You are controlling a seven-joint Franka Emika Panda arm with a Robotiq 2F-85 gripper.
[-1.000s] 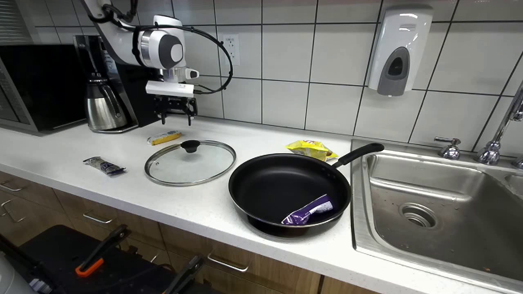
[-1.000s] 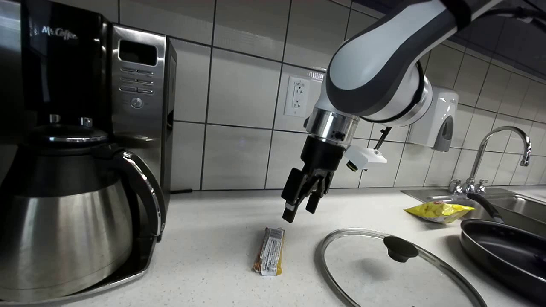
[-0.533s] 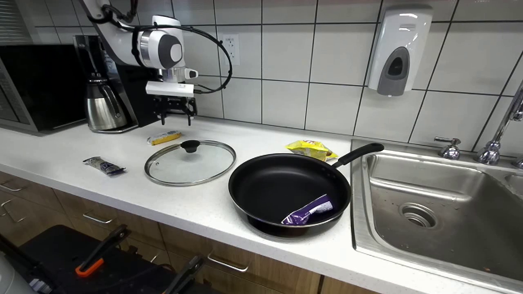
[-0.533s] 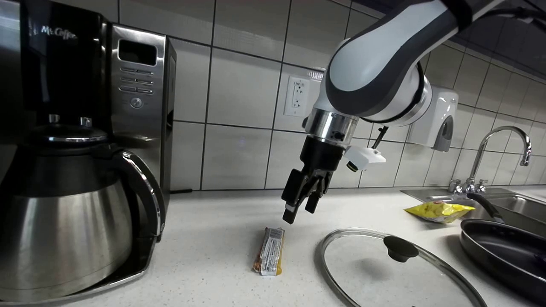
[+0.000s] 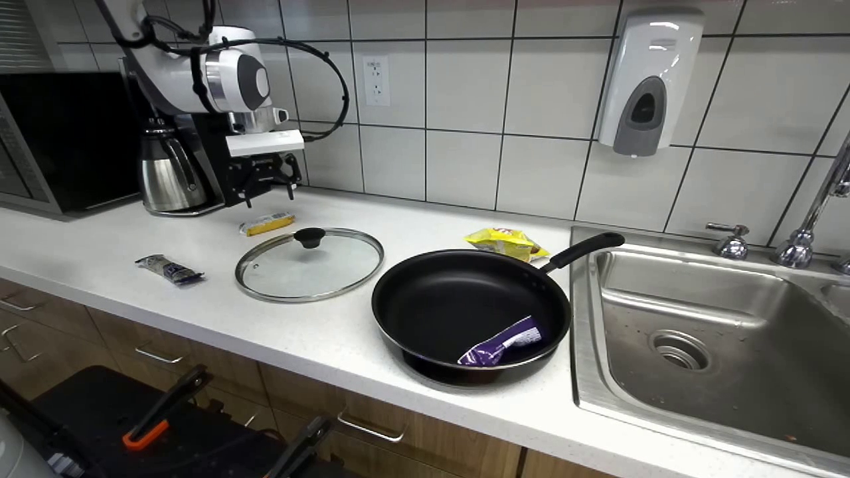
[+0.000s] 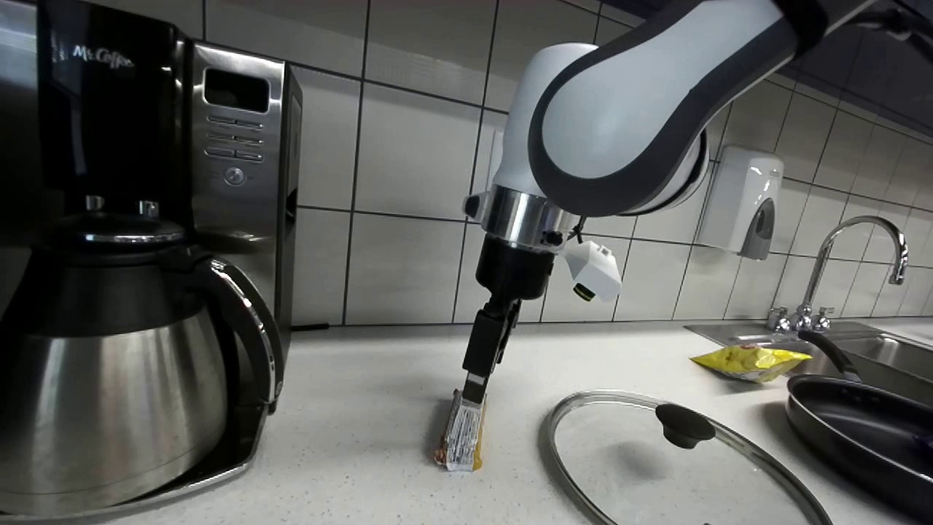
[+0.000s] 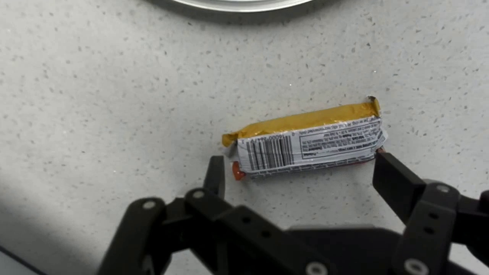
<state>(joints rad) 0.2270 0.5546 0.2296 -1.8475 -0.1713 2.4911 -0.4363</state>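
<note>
My gripper [image 5: 269, 199] is open and empty, pointing down above the counter beside the coffee maker. In the wrist view the two fingers of the gripper [image 7: 300, 168] stand wide apart. A yellow and white wrapped bar [image 7: 309, 141] lies on the counter just ahead of the fingertips, its long side running roughly from one finger to the other. The bar [image 5: 267, 224] is below the gripper in an exterior view. In an exterior view the gripper [image 6: 475, 390] overlaps the far end of the bar [image 6: 461, 441]; no contact can be made out.
A glass lid [image 5: 309, 272] lies close to the bar. A black pan [image 5: 451, 292] holds a purple packet [image 5: 501, 343]. A yellow bag [image 5: 506, 243] lies behind the pan. A dark wrapped bar [image 5: 169, 269], the coffee maker [image 6: 124, 408] and a sink [image 5: 690, 299] are around.
My gripper has moved toward the coffee maker and turned, so that it stands over the bar. It hardly moved between the two earlier moments. The objects on the counter have not moved.
</note>
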